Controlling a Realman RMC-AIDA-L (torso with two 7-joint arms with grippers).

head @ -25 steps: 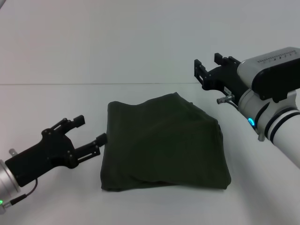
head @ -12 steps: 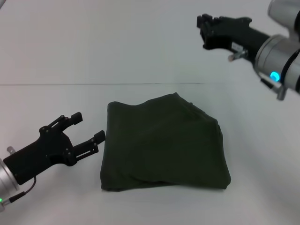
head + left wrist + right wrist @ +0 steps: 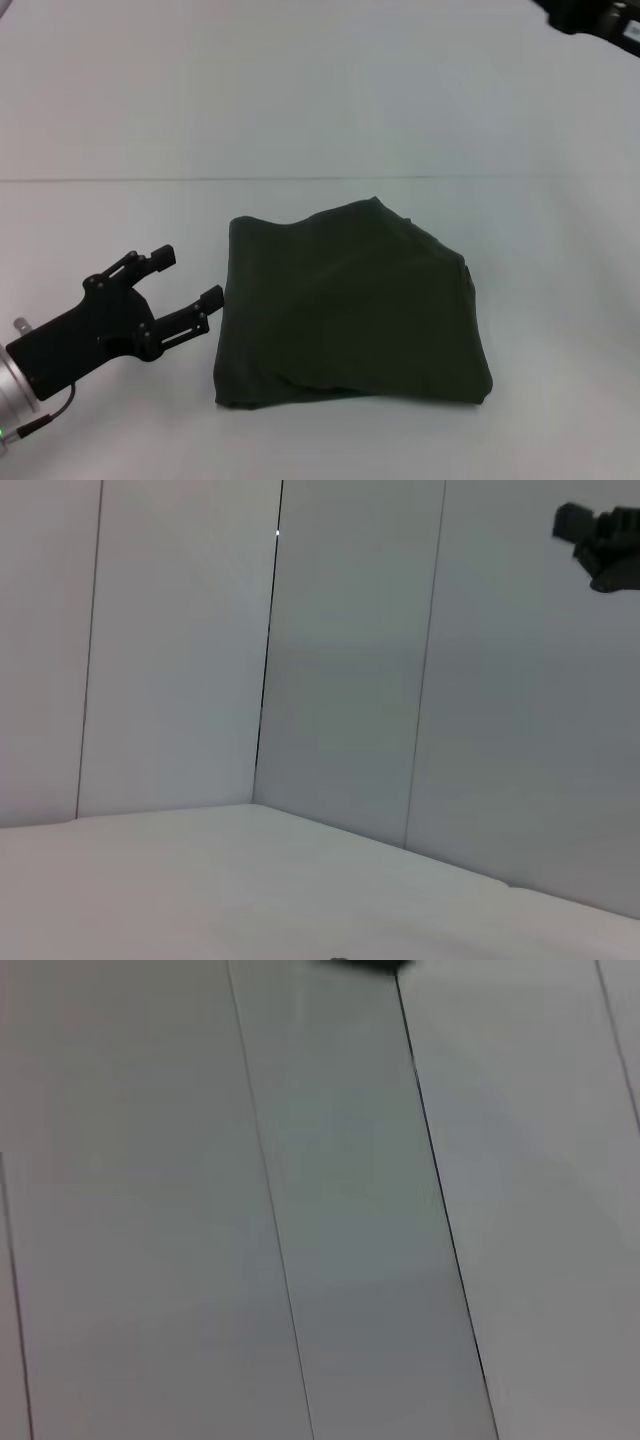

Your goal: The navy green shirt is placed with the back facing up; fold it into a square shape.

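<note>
The navy green shirt [image 3: 350,305] lies folded into a rough square in the middle of the white table, plain side up, with its far edge slightly bunched. My left gripper [image 3: 190,276] hovers open just off the shirt's left edge, holding nothing and not touching the cloth. Of my right gripper [image 3: 590,14], only a dark piece shows, raised high at the top right corner of the head view, far from the shirt. The left wrist view catches the right gripper [image 3: 600,548] as a small dark shape against the wall.
The white table [image 3: 100,220] runs back to a pale panelled wall [image 3: 300,90]. Both wrist views show mostly wall panels [image 3: 330,1210], the left one also a strip of tabletop [image 3: 200,880].
My right arm has lifted up and to the right, from beside the shirt's far right corner to almost out of the head view. The left gripper has drawn back slightly from the shirt.
</note>
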